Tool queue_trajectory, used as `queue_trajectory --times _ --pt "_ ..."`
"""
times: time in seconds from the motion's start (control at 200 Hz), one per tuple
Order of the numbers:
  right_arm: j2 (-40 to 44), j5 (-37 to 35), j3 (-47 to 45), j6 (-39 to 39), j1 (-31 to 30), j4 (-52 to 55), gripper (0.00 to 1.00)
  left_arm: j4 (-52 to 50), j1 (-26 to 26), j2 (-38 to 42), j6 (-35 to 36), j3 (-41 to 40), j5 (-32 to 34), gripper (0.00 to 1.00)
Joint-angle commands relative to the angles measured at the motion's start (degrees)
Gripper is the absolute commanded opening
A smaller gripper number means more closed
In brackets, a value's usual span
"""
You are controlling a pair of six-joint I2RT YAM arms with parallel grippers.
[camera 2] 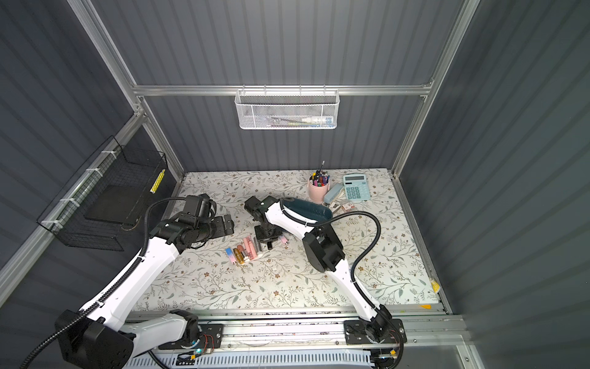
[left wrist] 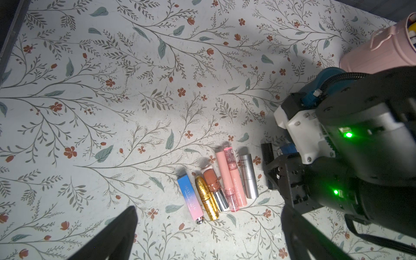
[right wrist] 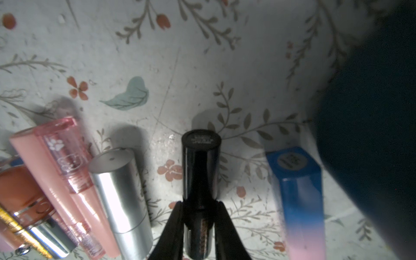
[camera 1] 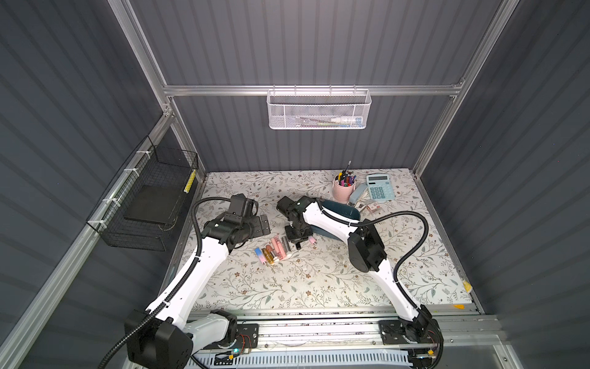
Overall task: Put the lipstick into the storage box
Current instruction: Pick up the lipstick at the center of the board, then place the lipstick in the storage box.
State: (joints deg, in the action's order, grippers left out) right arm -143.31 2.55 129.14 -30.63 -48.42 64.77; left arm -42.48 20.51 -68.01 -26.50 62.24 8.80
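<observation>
Now the right jaws pinch the black lipstick (right wrist: pixel 200 171), low centre of the wrist view; left jaws hang wide. Lift straight, clear of the silver tube (right wrist: pixel 121 198), then cross to the storage box (camera 1: pixel 343 211), mid-frame.

On the tabletop (camera 1: pixel 319 287) a row of lipsticks (camera 1: pixel 273 252) lies side by side. Just right of the row, one lipstick (right wrist: pixel 200 171) is clamped in the right tool (right wrist: pixel 199 203). The storage box (camera 1: pixel 348 213) sits behind and to the right, with the pen cup (camera 1: pixel 342 191) and calculator (camera 1: pixel 378 187) behind it.
</observation>
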Motion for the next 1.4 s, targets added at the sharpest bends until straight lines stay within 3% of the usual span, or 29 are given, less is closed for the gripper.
queue_trajectory --times 0.0,0.565,0.901,1.131,1.396 --pt "2.07 -1.14 1.05 0.81 -0.44 2.98 0.18 -1.57 -0.12 0.86 1.10 0.43 0.08 1.00" --pt "11.24 -1.64 4.91 1.18 -0.64 6.94 0.18 -0.42 -0.12 3.12 -0.14 -1.33 0.85 1.00" --pt "13.01 -3.29 5.37 3.36 6.84 6.71 0.18 -0.41 -0.08 3.10 -0.19 -1.03 1.27 1.00" --pt "14.40 -5.43 0.36 5.04 12.26 4.58 0.18 -0.76 -0.06 2.20 0.00 -0.02 1.72 1.00" --pt "18.85 -7.71 -14.87 6.20 18.86 -1.53 0.18 -0.44 -0.17 -0.26 0.04 1.04 0.95 1.00"
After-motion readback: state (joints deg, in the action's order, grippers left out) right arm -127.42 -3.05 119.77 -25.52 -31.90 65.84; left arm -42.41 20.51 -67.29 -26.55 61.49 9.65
